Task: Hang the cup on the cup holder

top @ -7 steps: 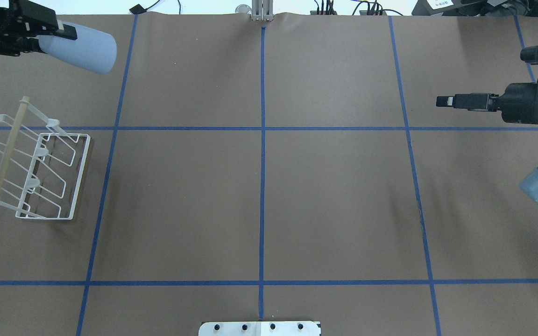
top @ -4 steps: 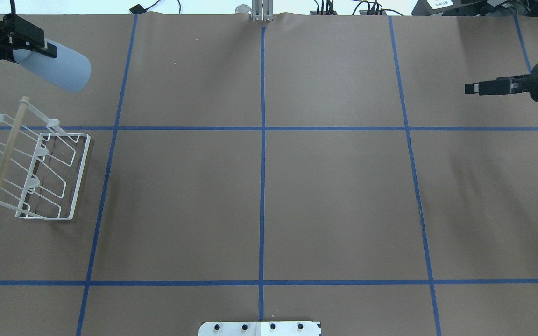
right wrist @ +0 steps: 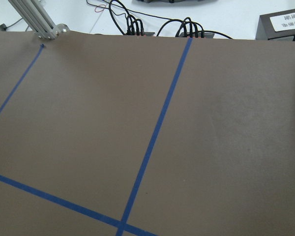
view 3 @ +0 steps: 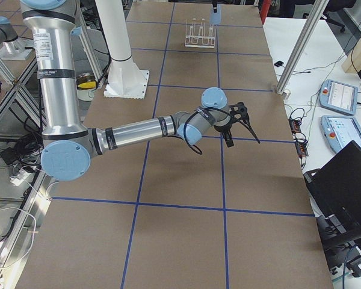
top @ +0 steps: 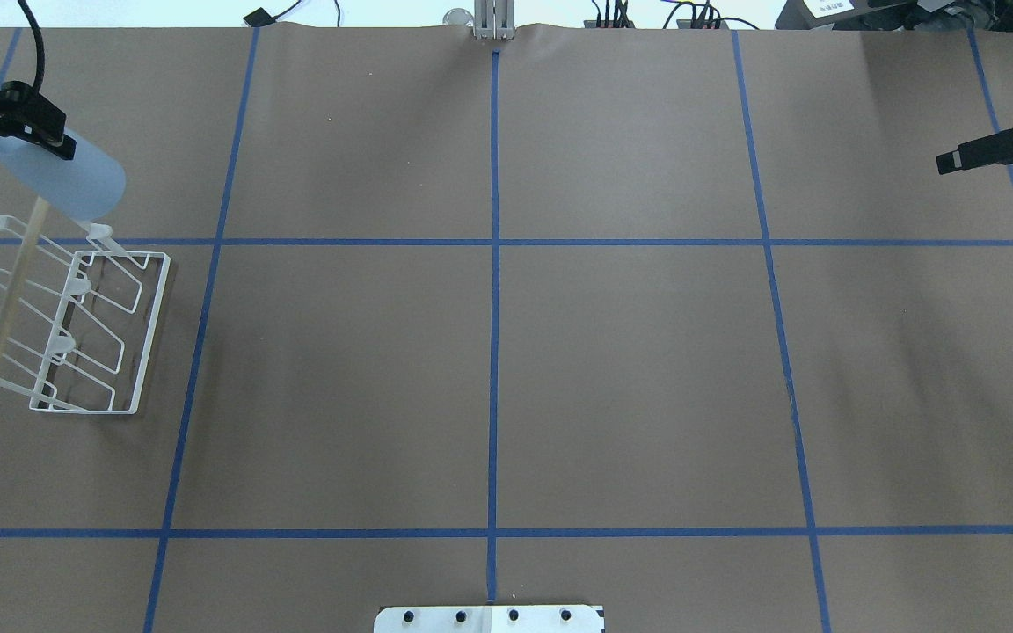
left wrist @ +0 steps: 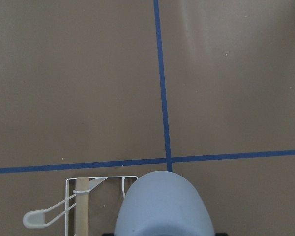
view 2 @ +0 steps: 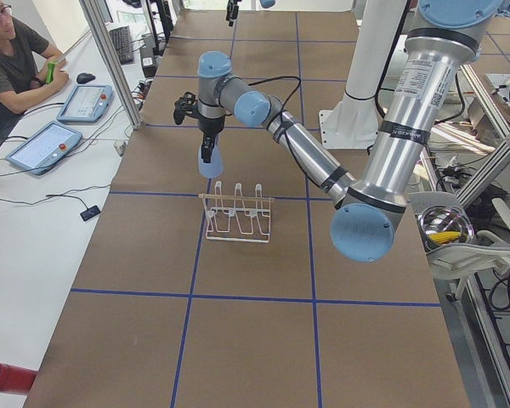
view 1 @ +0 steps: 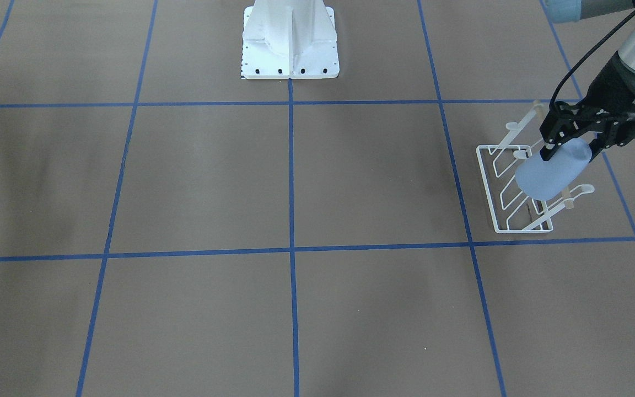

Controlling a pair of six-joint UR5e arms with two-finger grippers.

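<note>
My left gripper (top: 30,134) is shut on the narrow end of the light blue cup (top: 76,183). It holds the cup tilted in the air, rim end over the far end of the cup holder (top: 84,330). The cup holder is a white wire rack with a wooden top bar, standing at the table's left side. From the front, the cup (view 1: 548,173) hangs in front of the rack (view 1: 502,190) under the left gripper (view 1: 568,140). The left wrist view shows the cup (left wrist: 162,206) beside the rack (left wrist: 78,201). My right gripper (top: 946,163) is empty with fingers wide apart at the right edge.
The brown table is marked with a blue tape grid (top: 494,242). My white base plate (top: 489,618) sits at the near edge. Cables (top: 612,18) lie along the far edge. An operator (view 2: 13,64) sits with tablets beyond the table's far side.
My left gripper has carried the cup left and nearer, from beyond the rack to just over its far end. My right arm has drawn back toward the right edge.
</note>
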